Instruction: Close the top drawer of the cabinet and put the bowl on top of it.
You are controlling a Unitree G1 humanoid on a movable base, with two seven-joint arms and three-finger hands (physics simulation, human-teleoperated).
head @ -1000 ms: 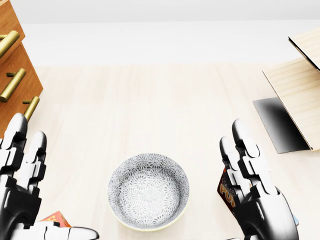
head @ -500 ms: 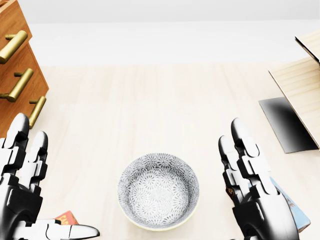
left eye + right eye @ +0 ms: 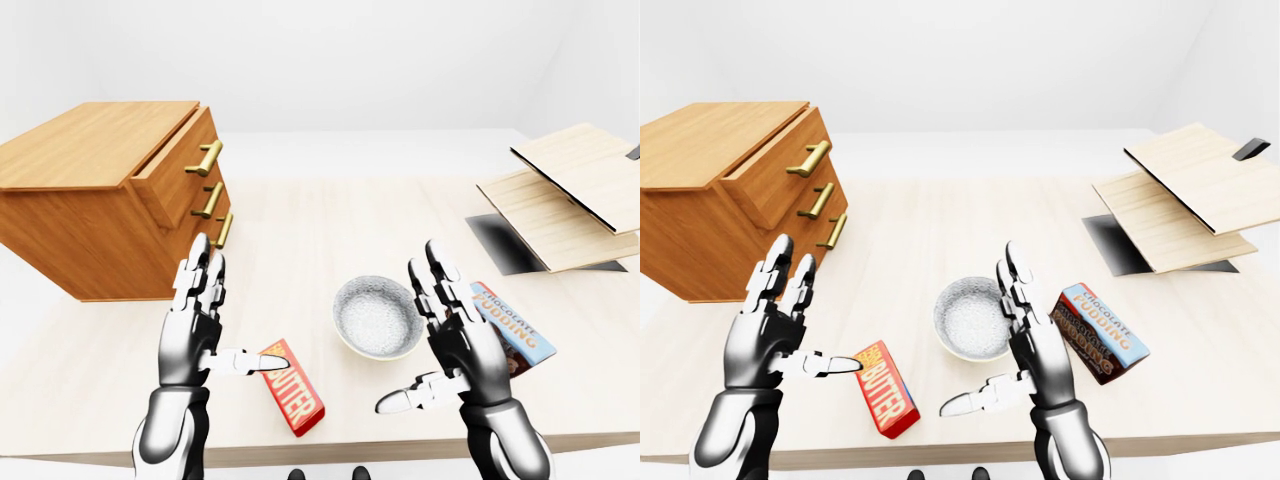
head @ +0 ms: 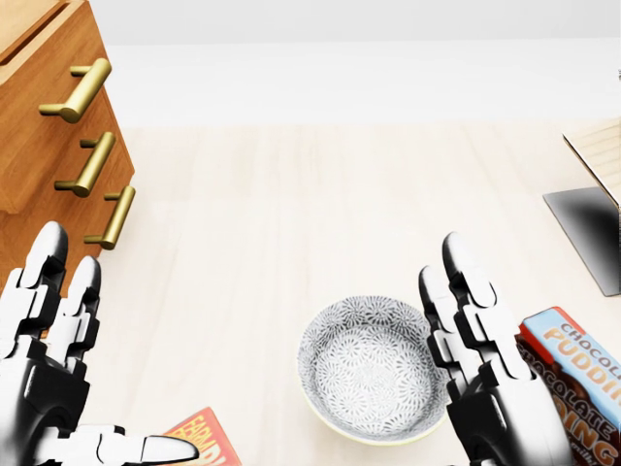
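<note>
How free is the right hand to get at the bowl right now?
Probably yes. The right hand stands open just right of the bowl in the left-eye view, with nothing between them; the pudding box lies on the hand's other side.

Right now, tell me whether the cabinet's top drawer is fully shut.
No, the top drawer juts out well beyond the rest of the cabinet.

You work in a bare simulated room with blank white walls (image 3: 350,60), home-like in its props. A brown wooden three-drawer cabinet with brass handles (image 3: 90,215) stands on the pale wooden tabletop (image 3: 300,230) beyond your left hand (image 3: 190,335). A red butter box (image 3: 293,399) lies just right of that hand, and a blue-and-brown chocolate pudding box (image 3: 520,330) lies beside your right hand (image 3: 455,345).
</note>
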